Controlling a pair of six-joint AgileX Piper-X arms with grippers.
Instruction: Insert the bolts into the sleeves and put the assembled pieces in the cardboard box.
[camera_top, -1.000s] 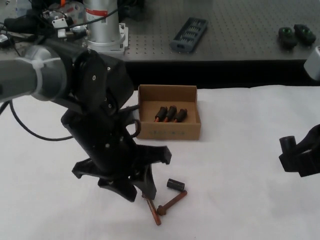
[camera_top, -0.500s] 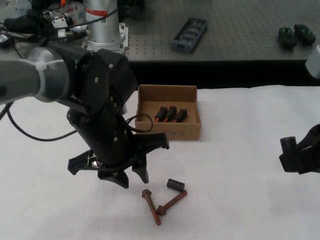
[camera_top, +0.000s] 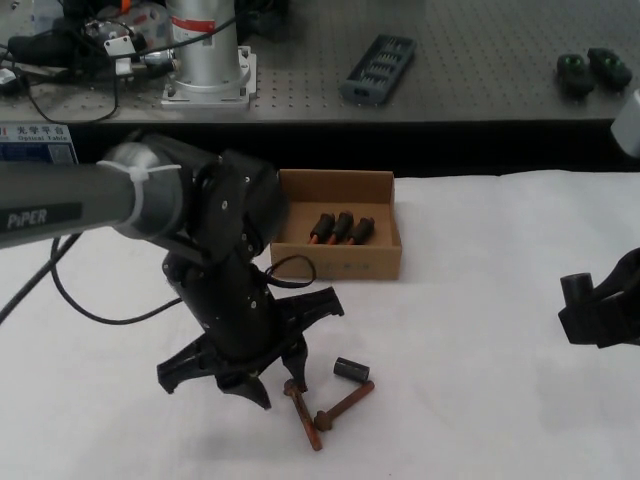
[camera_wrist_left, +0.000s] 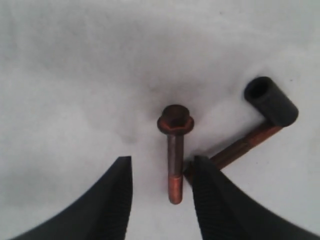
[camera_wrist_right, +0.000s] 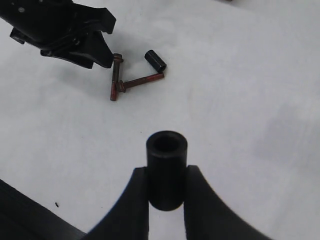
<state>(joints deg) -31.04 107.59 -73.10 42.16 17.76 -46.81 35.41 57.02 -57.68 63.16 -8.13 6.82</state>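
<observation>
- Where is the left gripper (camera_top: 276, 384)?
- In front of the left corner of the cardboard box (camera_top: 340, 264), low over the white cloth (camera_top: 480, 400). Its fingers are spread, straddling 1 bolt (camera_wrist_left: 174, 150) and gripping nothing.
- And next along?
- A 2nd bolt (camera_wrist_left: 240, 148) meets the 1st, with 1 loose sleeve (camera_top: 351, 370) at its far end. 3 assembled pieces (camera_top: 340, 228) lie inside the box.
- The right gripper (camera_wrist_right: 166, 170)?
- Well right of the box, across open cloth, clamped on 1 upright sleeve (camera_wrist_right: 166, 150).

the bolt (camera_wrist_left: 175, 150) between the left gripper's (camera_wrist_left: 162, 165) spread jaws is hemmed on one side — a second bolt (camera_wrist_left: 240, 147) just beside its tip, a loose sleeve (camera_wrist_left: 271, 100) beyond; bare table (camera_wrist_left: 75, 75) is seen opposite.
</observation>
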